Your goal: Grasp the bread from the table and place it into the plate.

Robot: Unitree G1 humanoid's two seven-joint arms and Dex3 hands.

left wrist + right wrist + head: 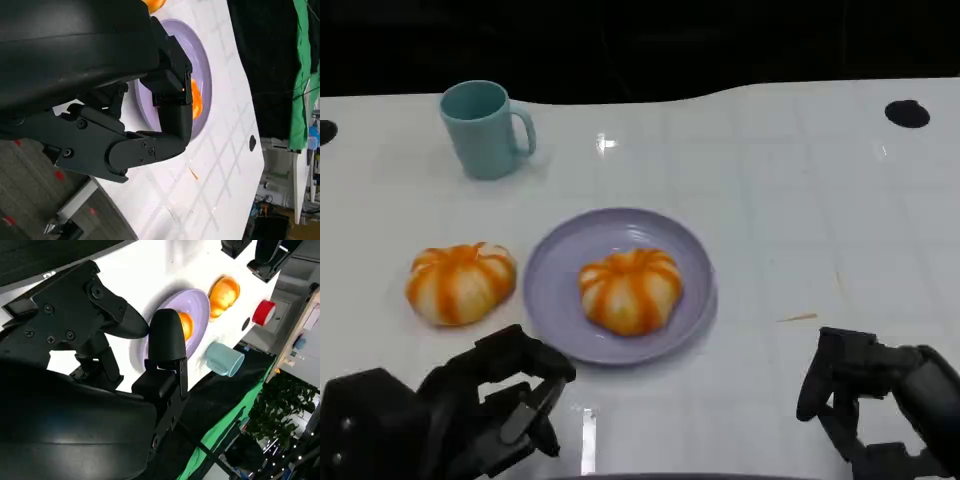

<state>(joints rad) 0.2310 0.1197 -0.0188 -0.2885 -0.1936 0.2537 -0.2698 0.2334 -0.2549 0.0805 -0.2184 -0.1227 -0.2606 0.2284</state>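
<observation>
One orange-and-white striped bread (460,283) lies on the white table, left of the purple plate (558,262). A second bread (630,289) sits inside the plate. My left hand (492,408) hovers low at the table's near edge, just in front of the loose bread, fingers closed and holding nothing. My right hand (875,398) hangs at the near right, apart from the plate, also holding nothing. The left wrist view shows my left hand (150,125) in front of the plate (201,67) and its bread (197,103). The right wrist view shows the plate (198,306), its bread (186,325) and the loose bread (224,294).
A teal mug (485,128) stands at the back left, handle to the right; it appears as the mug (224,359) in the right wrist view. Black holes (907,113) mark the table's far corners. Bare white table lies right of the plate.
</observation>
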